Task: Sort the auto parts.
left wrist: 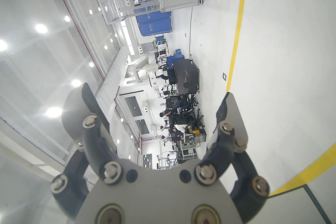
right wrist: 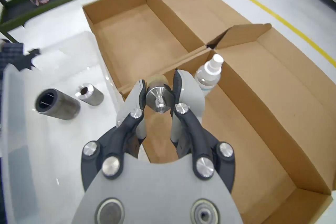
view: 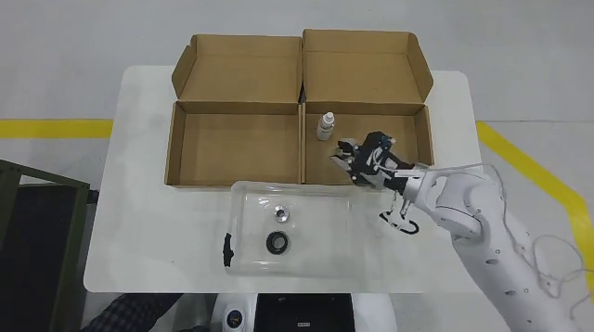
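The right gripper (right wrist: 158, 88) squeezes a shiny part (right wrist: 157, 99), maybe a bolt, above the right box (right wrist: 262, 93) to drop it in. The left gripper (left wrist: 157, 93) is spread wide and holds nothing.

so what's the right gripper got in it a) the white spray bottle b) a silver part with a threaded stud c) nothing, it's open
b: the right gripper is shut on a silver threaded part, while the spray bottle sits apart in the cardboard box.

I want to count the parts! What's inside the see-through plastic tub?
The see-through plastic tub holds a dark grey hollow metal cylinder and a smaller shiny silver metal cylinder. Nothing is covering them.
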Robot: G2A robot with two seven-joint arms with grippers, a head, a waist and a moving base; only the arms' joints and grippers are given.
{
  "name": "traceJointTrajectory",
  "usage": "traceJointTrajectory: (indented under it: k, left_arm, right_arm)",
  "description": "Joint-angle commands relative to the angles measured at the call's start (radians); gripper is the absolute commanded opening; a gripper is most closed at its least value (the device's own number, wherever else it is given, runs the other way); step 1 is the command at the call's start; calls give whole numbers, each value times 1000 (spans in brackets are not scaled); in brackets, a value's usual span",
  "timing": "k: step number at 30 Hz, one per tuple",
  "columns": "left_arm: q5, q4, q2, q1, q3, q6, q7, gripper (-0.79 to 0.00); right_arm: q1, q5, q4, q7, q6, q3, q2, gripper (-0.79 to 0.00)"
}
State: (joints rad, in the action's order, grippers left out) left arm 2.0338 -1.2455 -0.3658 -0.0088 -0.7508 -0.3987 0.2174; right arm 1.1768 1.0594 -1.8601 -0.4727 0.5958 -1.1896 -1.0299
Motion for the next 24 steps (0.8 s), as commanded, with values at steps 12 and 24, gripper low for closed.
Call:
traceJointTrajectory:
  k: [12, 24]
  left_arm:
    - [0, 0, 0, 0, 0, 0, 0, 0]
    - [0, 0, 0, 0, 0, 0, 0, 0]
  right_arm:
    - [-226, 13, 147, -287, -3, 153, -29, -785]
    - [-370, 53, 313, -366, -68, 265, -68, -785]
